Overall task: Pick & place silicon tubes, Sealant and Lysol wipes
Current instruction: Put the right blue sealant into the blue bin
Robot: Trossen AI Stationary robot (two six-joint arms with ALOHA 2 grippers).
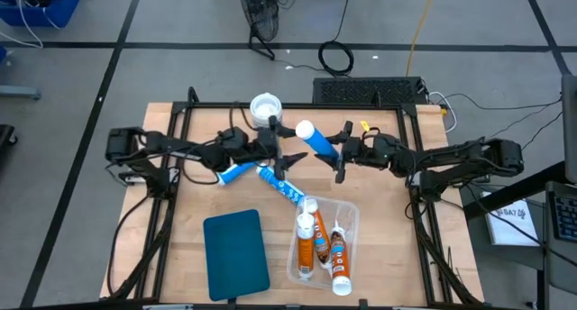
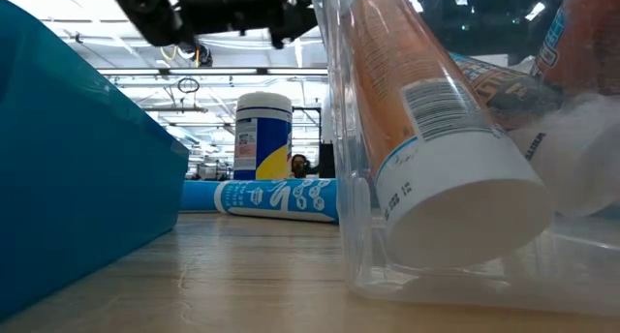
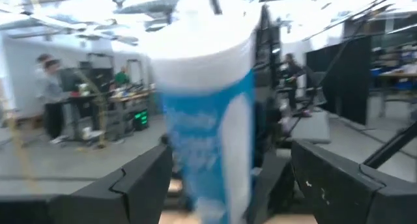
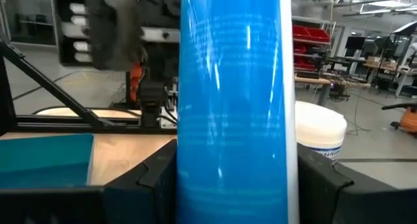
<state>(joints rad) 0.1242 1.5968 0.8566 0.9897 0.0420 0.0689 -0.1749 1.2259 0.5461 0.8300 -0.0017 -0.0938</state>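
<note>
Right gripper [image 1: 341, 157] clamps a raised blue tube [image 1: 315, 141]; left gripper [image 1: 281, 157] straddles the same tube [image 3: 208, 133].

Bright overhead lighting, glare on the blue tube [image 4: 231, 107], motion blur across the left wrist view.

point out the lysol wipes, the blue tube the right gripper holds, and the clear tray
Lysol wipes [image 1: 266, 106], high view, on its round white lid.
Blue tube [image 1: 315, 141], high view, mid-body near the right gripper.
Clear tray [image 1: 350, 211], high view, on its far right rim.
</note>
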